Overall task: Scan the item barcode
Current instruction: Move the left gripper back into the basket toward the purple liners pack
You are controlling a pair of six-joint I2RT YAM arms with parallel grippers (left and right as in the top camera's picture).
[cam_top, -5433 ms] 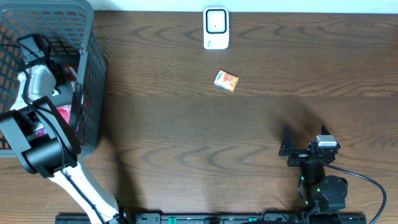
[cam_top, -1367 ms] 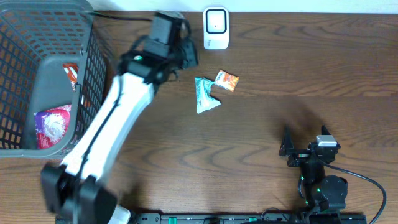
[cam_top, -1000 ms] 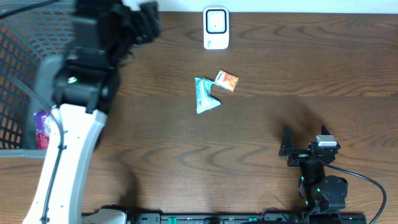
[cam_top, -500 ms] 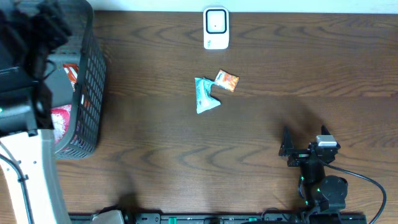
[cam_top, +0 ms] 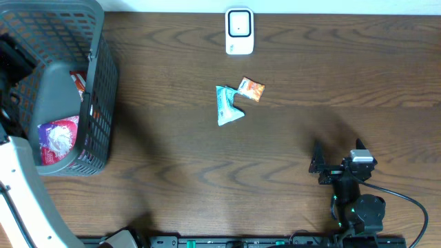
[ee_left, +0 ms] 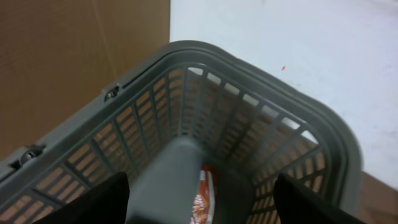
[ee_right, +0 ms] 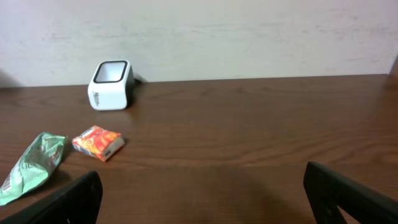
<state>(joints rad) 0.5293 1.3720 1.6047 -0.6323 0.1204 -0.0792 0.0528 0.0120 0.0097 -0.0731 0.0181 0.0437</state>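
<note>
A green packet [cam_top: 227, 105] lies flat mid-table, touching an orange packet [cam_top: 251, 89] at its upper right. The white barcode scanner [cam_top: 239, 31] stands at the far edge. My left gripper [ee_left: 202, 190] hovers above the grey basket [cam_top: 96, 103], open, nothing between its fingers [ee_left: 93, 202]; a red packet [ee_left: 203, 198] lies below it inside. My right gripper [ee_right: 208, 199] is low at the near right, open and empty. The right wrist view has the scanner [ee_right: 112, 76], orange packet [ee_right: 97, 142] and green packet [ee_right: 31, 167] ahead to the left.
The basket holds a pink-and-white packet [cam_top: 58, 136] and the red packet [cam_top: 78, 81]. My left arm [cam_top: 21, 193] runs along the table's left edge. A black cable [cam_top: 406, 200] trails from the right gripper.
The left arm swung from the middle of the table back left over the basket. The green packet stays where it lay beside the orange one. The right arm has not moved.
</note>
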